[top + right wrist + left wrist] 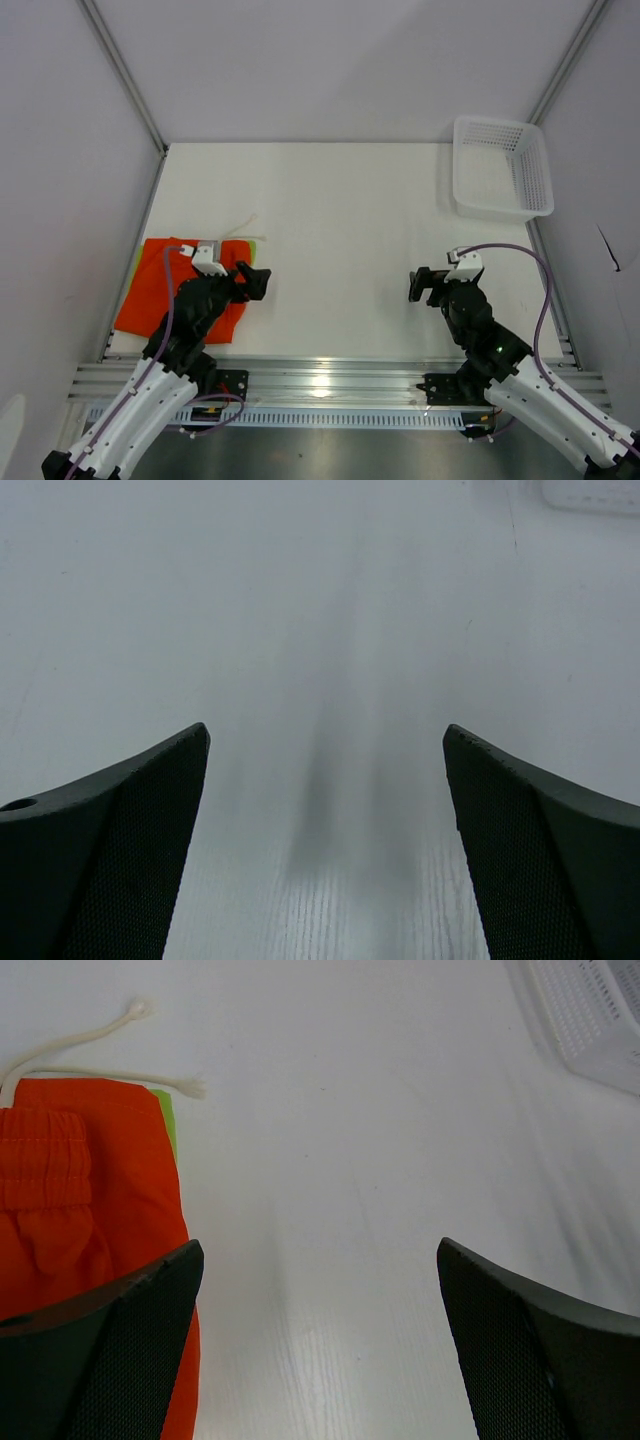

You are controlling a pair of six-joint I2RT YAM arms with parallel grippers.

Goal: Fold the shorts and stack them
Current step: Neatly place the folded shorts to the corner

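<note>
Showing only in the top view: whole outline of the orange-red shorts [140, 300], folded flat, partly beneath the left jaws. Added by the left wrist view: lime green shorts [168, 1125] as a thin edge under the orange-red pair, white drawstrings [138, 1008] ahead-left of the jaws. Green pair mostly hidden; logo not made out. Left jaws spread fully, gripping nothing. Right jaws equally wide, empty, over tabletop [340, 200], basket [503, 213] far ahead.
</note>
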